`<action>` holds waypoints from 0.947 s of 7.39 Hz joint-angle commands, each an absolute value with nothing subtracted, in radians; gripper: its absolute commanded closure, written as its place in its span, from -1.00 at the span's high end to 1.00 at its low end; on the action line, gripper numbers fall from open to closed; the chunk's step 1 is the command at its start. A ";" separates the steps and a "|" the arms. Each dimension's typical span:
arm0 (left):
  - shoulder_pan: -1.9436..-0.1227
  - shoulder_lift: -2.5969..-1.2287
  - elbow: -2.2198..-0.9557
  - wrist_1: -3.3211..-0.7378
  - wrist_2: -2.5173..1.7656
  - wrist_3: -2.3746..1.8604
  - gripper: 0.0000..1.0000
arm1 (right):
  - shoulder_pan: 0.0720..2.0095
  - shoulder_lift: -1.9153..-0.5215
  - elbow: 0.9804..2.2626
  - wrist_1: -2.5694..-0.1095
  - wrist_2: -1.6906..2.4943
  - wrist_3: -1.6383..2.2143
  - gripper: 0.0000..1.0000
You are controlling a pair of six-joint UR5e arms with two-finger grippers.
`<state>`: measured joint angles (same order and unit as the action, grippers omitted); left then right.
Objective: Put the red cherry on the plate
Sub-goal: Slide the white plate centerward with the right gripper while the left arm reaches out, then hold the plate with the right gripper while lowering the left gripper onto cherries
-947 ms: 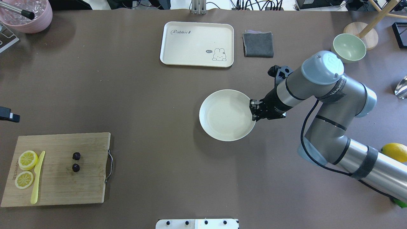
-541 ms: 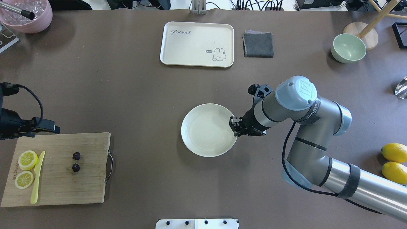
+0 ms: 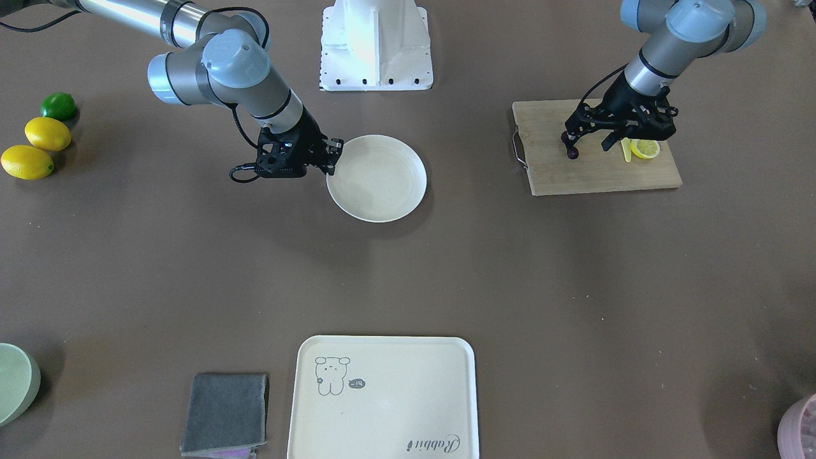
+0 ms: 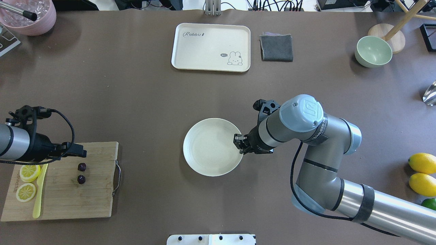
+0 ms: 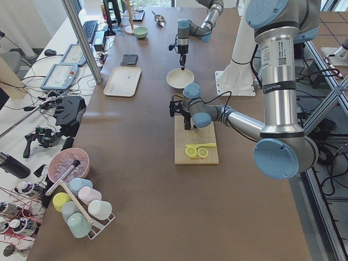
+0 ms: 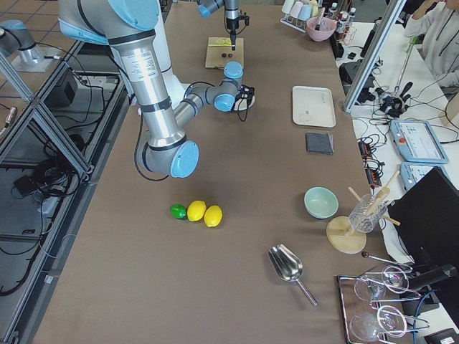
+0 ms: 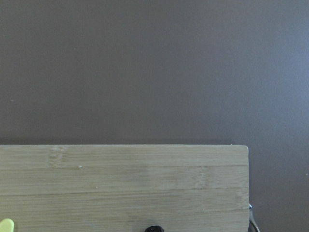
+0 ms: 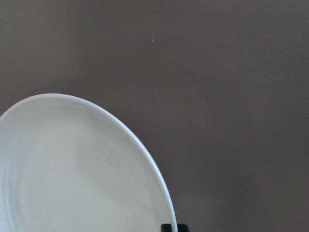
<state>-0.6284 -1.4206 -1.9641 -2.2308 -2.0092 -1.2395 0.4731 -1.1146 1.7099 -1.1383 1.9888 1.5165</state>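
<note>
- Tiny, dark maroon, round twin fruits, the red cherry point(image 4: 81, 167): lying on the rectangular bamboo cutting board point(image 4: 68, 200) with a metal handle, lower left of the overhead view. Touched by neither pincer, and well apart from the plate.
- Round, shallow, cream-white plate point(image 4: 207, 149): held a little above the brown table, just below the middle of the overhead view.
- Black two-finger right gripper point(image 4: 239, 143): fingers nipped together on the plate's right-hand rim.
- Black two-finger left gripper point(image 4: 81, 153): over the board's upper edge, just beside the upper fruit. Its fingers are spread wide.
- Two yellow lemon slices point(image 4: 30, 171): left end of the board, beside a pale yellow plastic knife point(image 4: 40, 190).
- Rectangular cream tray point(image 4: 211, 44) with a rabbit drawing: top centre, with a folded dark grey cloth point(image 4: 276, 47) just to its right.
- Pale green bowl point(image 4: 373, 51): upper right.
- Two whole yellow lemons point(image 4: 422, 162): right edge.
</note>
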 commanded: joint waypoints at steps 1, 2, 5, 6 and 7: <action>-0.594 -1.423 -1.944 -2.229 -2.002 -1.241 0.76 | 0.462 -1.111 1.709 -1.137 1.977 1.516 -1.00; -0.591 -1.425 -1.937 -2.229 -1.988 -1.241 0.73 | 0.459 -1.109 1.709 -1.137 1.977 1.516 -1.00; -0.588 -1.433 -1.924 -2.230 -1.987 -1.241 0.57 | 0.445 -1.109 1.712 -1.135 1.939 1.525 0.98; -0.588 -1.442 -1.915 -2.229 -1.987 -1.241 0.54 | 0.445 -1.109 1.716 -1.135 1.934 1.525 0.99; -0.588 -1.453 -1.907 -2.229 -1.987 -1.241 0.53 | 0.445 -1.111 1.718 -1.135 1.933 1.526 0.99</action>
